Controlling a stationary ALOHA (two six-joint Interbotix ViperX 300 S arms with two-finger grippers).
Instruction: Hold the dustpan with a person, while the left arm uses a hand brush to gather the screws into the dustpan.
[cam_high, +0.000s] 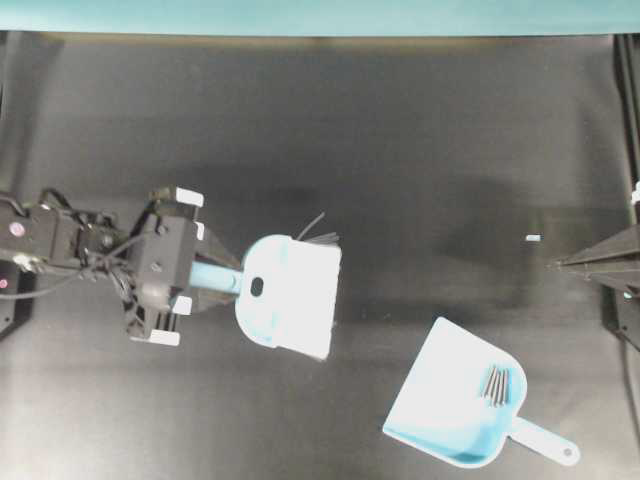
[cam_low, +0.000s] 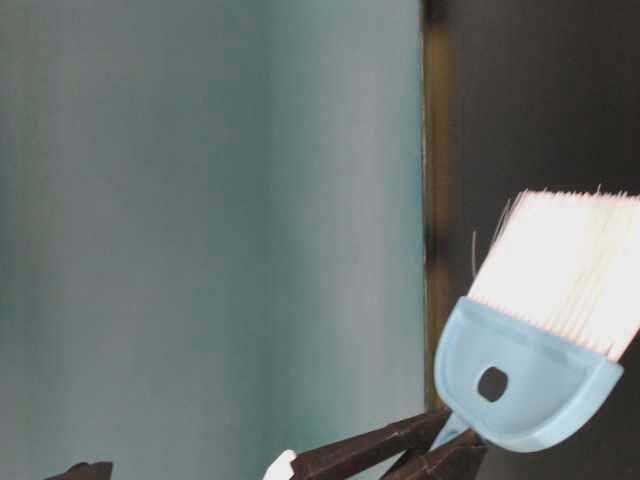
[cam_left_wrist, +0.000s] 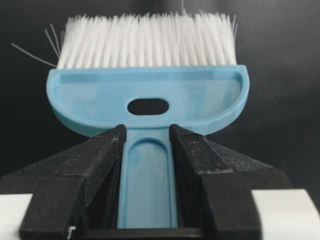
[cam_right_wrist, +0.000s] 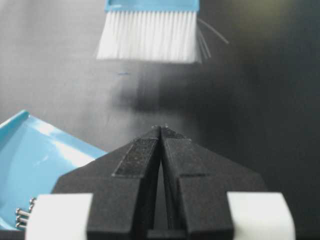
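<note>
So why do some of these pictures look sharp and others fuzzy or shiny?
Overhead view: even light, a soft dark shadow on the table beside the hand brush. Table-level view: the teal backdrop is a blur, and the bristles are soft-edged. Left wrist view: the brush is crisp, the near left gripper slightly soft. Right wrist view: glare streaks the dustpan, and the brush is a bit blurred.

Ahead of the left fingers (cam_left_wrist: 107, 150) the hand brush (cam_high: 290, 295) blocks passage. Beyond its bristles the dark desk (cam_high: 400, 150) lies bare up to the dustpan (cam_high: 450, 405) (screws (cam_high: 496, 383) inside). Before the right fingers (cam_right_wrist: 150, 150) the desk is open up to the bristles.
</note>
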